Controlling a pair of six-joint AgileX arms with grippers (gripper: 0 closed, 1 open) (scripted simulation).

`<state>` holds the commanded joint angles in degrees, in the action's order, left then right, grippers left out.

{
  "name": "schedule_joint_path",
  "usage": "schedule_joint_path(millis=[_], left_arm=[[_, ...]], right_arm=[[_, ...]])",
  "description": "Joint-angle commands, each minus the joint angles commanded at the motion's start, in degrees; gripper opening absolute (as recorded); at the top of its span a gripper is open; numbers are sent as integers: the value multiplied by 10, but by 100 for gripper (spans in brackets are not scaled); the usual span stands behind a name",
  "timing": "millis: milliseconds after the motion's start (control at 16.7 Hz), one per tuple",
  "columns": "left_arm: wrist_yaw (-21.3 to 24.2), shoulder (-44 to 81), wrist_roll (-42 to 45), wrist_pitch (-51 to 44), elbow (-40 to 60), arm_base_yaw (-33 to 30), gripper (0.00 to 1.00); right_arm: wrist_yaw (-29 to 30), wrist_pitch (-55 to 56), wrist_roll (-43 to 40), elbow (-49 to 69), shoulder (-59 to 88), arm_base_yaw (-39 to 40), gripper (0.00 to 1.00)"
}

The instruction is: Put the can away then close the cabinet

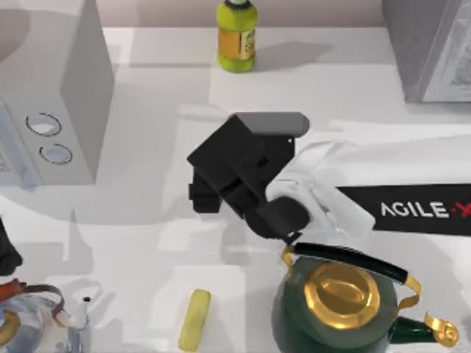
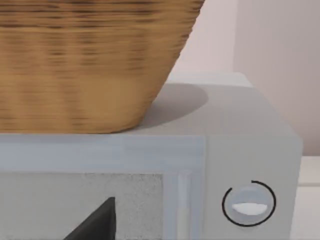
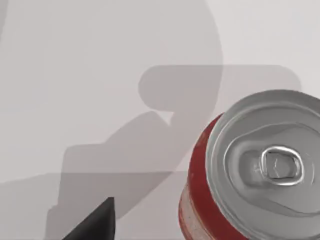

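Note:
The can [image 3: 260, 170], red with a silver top and pull tab, stands upright on the white table, seen close up in the right wrist view. One dark fingertip [image 3: 97, 222] of my right gripper shows well to the side of it, not touching it. From above, my right gripper [image 1: 212, 193] hangs open over the middle of the table and hides the can. A grey cabinet [image 1: 427, 44] stands at the back right corner. My left gripper [image 1: 6, 254] is parked open at the left edge.
A dark green kettle [image 1: 338, 309] with a gold lid sits just in front of my right arm. A yellow-green bottle [image 1: 236, 37] stands at the back. A microwave [image 1: 66, 95] carrying a wicker basket [image 2: 85, 60] fills the left. A yellow bar [image 1: 195, 320] and a glass teapot [image 1: 37, 323] lie in front.

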<state>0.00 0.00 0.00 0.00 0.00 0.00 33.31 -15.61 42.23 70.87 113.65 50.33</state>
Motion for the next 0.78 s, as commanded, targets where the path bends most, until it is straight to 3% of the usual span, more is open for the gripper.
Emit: schedule_joint_path(millis=[720,780], left_arm=[[0,0,0,0,0,0,100],[0,0,0,0,0,0,100]], right_arm=[[-16,77,-30,25,88,-32,100],[-16,77,-30,25,88,-32,92]])
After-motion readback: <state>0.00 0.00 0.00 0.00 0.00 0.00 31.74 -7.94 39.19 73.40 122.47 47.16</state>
